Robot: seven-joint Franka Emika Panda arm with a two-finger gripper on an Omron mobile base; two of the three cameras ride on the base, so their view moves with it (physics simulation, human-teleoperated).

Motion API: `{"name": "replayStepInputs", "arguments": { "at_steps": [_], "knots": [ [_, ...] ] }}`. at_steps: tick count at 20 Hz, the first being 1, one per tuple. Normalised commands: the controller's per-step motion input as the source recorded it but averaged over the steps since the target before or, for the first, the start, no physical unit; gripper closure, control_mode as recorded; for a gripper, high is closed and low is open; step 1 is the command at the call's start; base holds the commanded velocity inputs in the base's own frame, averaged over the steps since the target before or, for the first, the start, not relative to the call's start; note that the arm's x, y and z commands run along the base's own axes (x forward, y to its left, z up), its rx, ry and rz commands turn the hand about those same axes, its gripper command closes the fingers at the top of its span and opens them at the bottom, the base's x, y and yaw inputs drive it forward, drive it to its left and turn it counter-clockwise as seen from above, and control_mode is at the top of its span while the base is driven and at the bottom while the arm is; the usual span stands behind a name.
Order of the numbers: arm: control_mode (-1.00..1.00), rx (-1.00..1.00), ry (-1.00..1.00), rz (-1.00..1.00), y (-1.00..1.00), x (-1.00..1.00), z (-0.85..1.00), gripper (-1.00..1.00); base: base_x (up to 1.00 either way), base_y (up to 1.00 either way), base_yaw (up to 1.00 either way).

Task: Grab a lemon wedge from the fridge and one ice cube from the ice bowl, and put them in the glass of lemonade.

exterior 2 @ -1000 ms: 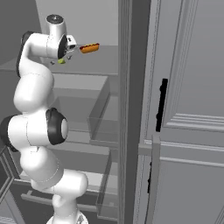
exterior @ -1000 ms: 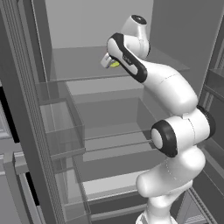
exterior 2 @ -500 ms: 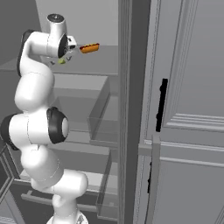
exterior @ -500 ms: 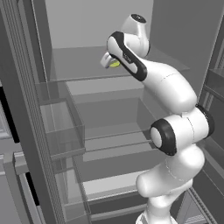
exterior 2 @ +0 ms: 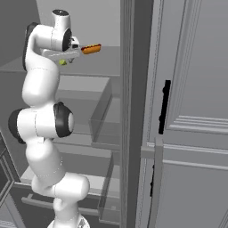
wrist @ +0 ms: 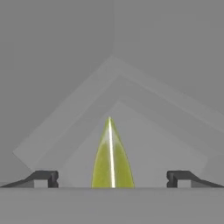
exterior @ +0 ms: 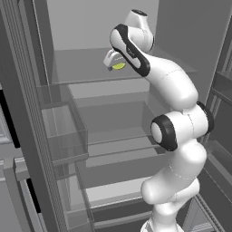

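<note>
We have reached up into the open fridge and brought our fingers down over the lemon wedge, which lies on the top shelf near the middle of that shelf's width. In the hand view the wedge sits midway between the two dark fingertips, its thin edge facing up toward the hand, with clear space on either side. The fingers stand wide apart and have hold of nothing yet; neither tip touches the slice.

The hand is lined up this way, we judge, so that closing will press on the wedge's two flat faces rather than on its slippery curved rind. From the left base view the wedge shows as a small yellow-green patch right under the hand, resting on the shelf. From the right base view a hot dog lies on the same shelf, just beyond the hand toward the shelf's right edge; it is near enough that we should keep the closing move short and straight, so as not to nudge it.

Our judgement is that the task is at its first pick: the wedge is framed but not gripped. The ice cube and the glass of lemonade lie ahead. The next move calls for a gentle close, then a lift clear of the shelf.
</note>
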Motion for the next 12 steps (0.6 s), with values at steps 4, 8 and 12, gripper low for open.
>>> {"name": "replayStepInputs", "arguments": {
  "at_steps": [4, 8, 12],
  "knots": [
    [-1.00, 0.00, -0.02, 0.00, 0.00, 0.00, -0.44, -1.00, 0.00, 0.00, 0.00],
    [-1.00, 0.00, 0.00, 0.00, 0.00, -0.02, -0.29, -1.00, 0.00, 0.00, 0.00],
    [-1.00, 0.00, 0.00, 0.00, 0.03, -0.02, -0.07, 1.00, 0.00, 0.00, 0.00]
  ]
}}
